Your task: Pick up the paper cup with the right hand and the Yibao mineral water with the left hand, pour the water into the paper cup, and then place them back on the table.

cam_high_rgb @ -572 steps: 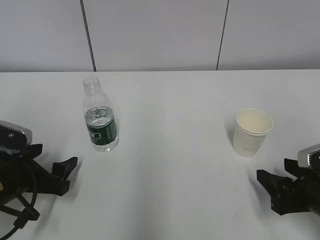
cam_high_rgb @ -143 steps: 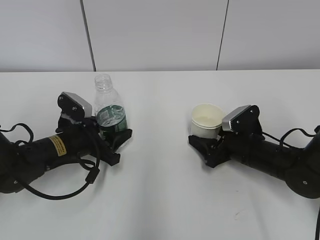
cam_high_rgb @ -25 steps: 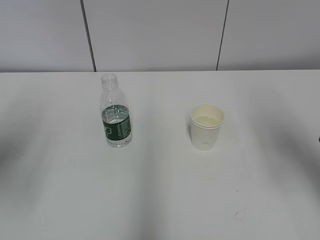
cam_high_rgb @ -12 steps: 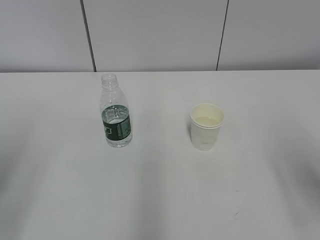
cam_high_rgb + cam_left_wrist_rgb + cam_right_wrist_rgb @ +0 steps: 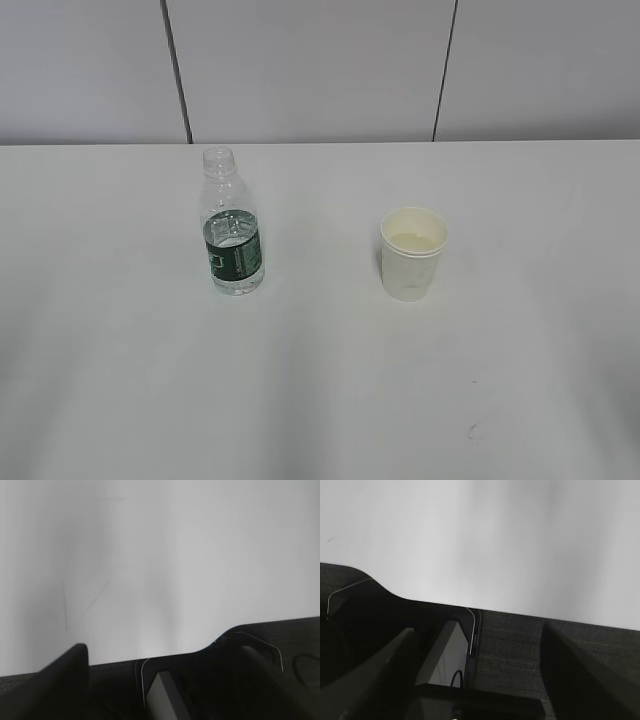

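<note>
My left jaws (image 5: pixel 150 680) stand spread with nothing between them; in my left wrist view only their dark, blurred fingers (image 5: pixel 65 672) rise along the lower edge, over the near edge of the white table (image 5: pixel 165 555). My right jaws (image 5: pixel 480 665) are spread as well and hold nothing, their fingers (image 5: pixel 570 665) dark against the table edge and the dark floor beneath it. Neither of my arms shows in the exterior view. There the Yibao mineral water (image 5: pixel 233 232) stands upright on the table (image 5: pixel 330 400), left of the middle, uncapped, with its dark green label band low on the body and clear water (image 5: pixel 237 282) in its lower part. The paper cup (image 5: pixel 412 254) stands upright too, right of the middle and well apart from the bottle, its cream inside open to the camera and what looks like a shallow level of liquid within. Both things rest free on the table, untouched by either of my jaws.
</note>
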Available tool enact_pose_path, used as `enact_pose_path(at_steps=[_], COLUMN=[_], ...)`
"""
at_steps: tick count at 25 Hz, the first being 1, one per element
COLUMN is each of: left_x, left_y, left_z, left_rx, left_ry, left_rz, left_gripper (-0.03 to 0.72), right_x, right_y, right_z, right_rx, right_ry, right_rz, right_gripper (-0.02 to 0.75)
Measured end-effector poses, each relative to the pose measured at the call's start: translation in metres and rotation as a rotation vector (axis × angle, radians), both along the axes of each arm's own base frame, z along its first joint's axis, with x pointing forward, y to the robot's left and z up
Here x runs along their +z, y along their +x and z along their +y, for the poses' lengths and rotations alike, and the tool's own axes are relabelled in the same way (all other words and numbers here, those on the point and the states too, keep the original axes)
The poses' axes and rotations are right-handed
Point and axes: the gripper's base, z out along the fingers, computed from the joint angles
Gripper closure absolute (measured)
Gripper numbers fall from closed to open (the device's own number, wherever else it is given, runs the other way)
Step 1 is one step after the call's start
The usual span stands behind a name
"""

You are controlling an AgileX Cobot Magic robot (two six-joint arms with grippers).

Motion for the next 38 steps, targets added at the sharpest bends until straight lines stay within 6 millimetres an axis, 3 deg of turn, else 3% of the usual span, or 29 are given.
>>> enact_pose_path(at_steps=[13,25,29,38], left_x=[0.017,0.025,0.025,0.024], left_y=[-0.033,-0.096,-0.099,-0.099], left_z=[0.001,0.003,0.004,0.004], left_rx=[0.0,-0.003,-0.003,-0.003], left_ry=[-0.012,-0.026,-0.026,-0.025], left_rz=[-0.238,-0.62,-0.633,-0.635], left_gripper=[0.146,0.146,0.146,0.146], right_x=[0.025,0.034,0.034,0.033], right_y=[-0.045,-0.097,-0.109,-0.11], right_z=[-0.001,-0.002,-0.002,-0.002], right_rx=[0.001,0.002,0.002,0.001], right_ry=[0.006,0.011,0.013,0.009], right_rz=[-0.328,-0.67,-0.745,-0.75], right_gripper=[0.152,0.153,0.152,0.153])
